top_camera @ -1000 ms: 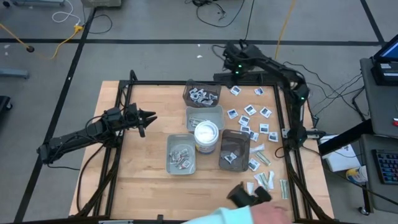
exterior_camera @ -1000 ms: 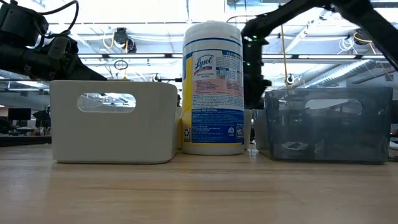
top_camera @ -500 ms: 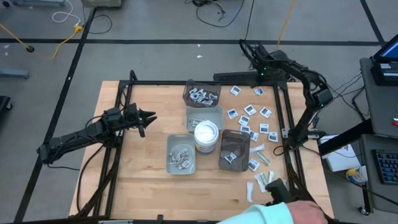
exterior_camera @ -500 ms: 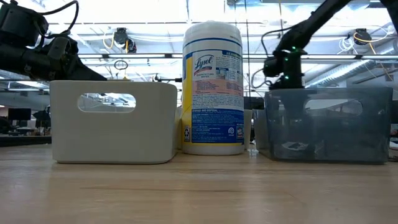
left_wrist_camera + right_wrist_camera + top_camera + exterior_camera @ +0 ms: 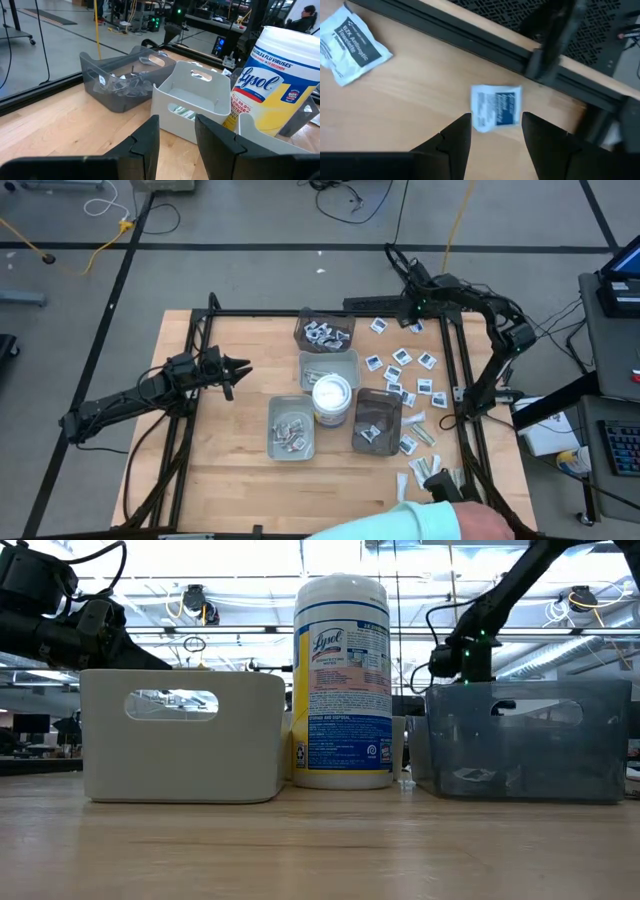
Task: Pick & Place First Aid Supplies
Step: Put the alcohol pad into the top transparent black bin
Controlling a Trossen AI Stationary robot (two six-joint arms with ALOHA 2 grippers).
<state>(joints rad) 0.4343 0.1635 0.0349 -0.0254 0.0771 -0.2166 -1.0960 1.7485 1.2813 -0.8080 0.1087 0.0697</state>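
Small square white packets with dark print [image 5: 401,357] lie flat on the right part of the table, and pale green-white strips [image 5: 424,432] lie nearer the near right corner. My right gripper [image 5: 408,304] hovers open over the far right corner, pointing down. In the right wrist view one square packet [image 5: 496,107] lies on the wood just ahead of the open fingers [image 5: 492,128], and another packet [image 5: 352,42] lies off to the side. My left gripper [image 5: 238,369] waits open over the table's left side [image 5: 177,132].
In the table's middle stand two dark translucent trays [image 5: 323,332] [image 5: 377,421], two grey trays [image 5: 329,367] [image 5: 291,427] and a round white Lysol tub [image 5: 331,394]. A black frame rail [image 5: 470,37] runs along the far edge. A person's sleeve and bare hand [image 5: 441,486] reach over the near right corner.
My right gripper has swung from beyond the far edge's middle toward the table's right and come down over the far right corner's packets. The person's hand at the near edge has moved toward the right, among the strips.
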